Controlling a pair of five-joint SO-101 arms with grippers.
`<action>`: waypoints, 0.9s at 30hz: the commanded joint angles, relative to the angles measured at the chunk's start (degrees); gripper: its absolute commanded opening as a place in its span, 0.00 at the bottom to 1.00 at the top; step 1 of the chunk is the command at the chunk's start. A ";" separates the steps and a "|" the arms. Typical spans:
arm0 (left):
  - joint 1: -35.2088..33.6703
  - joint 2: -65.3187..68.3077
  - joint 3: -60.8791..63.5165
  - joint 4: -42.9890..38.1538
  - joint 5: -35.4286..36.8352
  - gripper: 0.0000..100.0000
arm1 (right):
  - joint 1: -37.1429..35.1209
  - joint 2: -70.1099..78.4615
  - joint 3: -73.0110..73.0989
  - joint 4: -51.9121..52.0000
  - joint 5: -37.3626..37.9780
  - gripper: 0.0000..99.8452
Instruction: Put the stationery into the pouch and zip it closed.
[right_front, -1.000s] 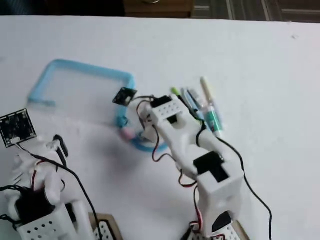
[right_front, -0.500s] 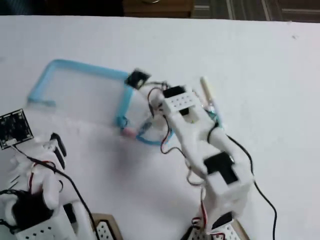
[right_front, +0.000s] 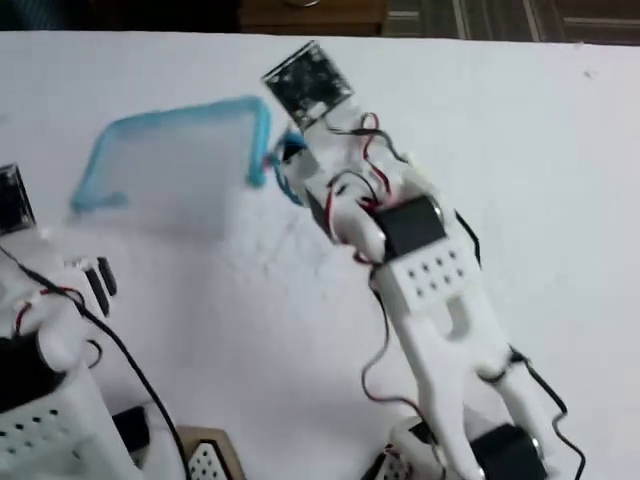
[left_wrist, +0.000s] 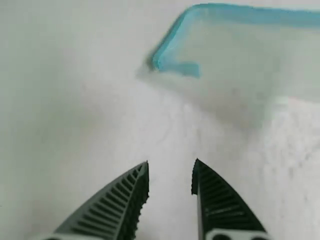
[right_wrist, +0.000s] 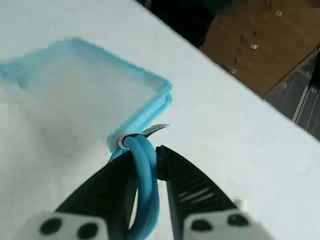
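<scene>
A translucent pouch (right_front: 175, 165) with blue trim lies flat at the far left of the white table. My right gripper (right_front: 290, 162) is at the pouch's right end, arm stretched far forward. In the right wrist view it (right_wrist: 147, 152) is shut on the blue pull loop (right_wrist: 146, 175), which hangs from the pinkish zipper slider (right_wrist: 120, 141) at the pouch (right_wrist: 75, 80) corner. My left gripper (left_wrist: 170, 165) stands open and holds nothing, short of the pouch's near left corner (left_wrist: 172, 62). In the high view it (right_front: 100, 285) is at the near left.
The table's far edge (right_front: 450, 40) runs close behind the right gripper, with dark wooden furniture (right_front: 310, 15) beyond it. The arms' bases and a wooden plate (right_front: 205, 455) stand at the near edge. Bare white tabletop (right_front: 230, 330) lies between the two arms.
My right arm has swung away toward the far edge with the blue loop in its gripper, dragging the pouch's right end farther back. It now covers the spot where the pens lay.
</scene>
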 joint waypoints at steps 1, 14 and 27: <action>2.33 5.32 -10.29 6.07 -9.41 0.17 | -2.24 -6.55 -1.32 -6.73 -1.41 0.02; 0.66 -0.57 -26.55 9.67 -2.81 0.17 | -15.60 -11.91 -9.76 -10.77 -1.41 0.02; 4.09 -12.88 -14.95 9.85 7.82 0.29 | -15.78 -6.37 -9.76 -12.09 -1.41 0.02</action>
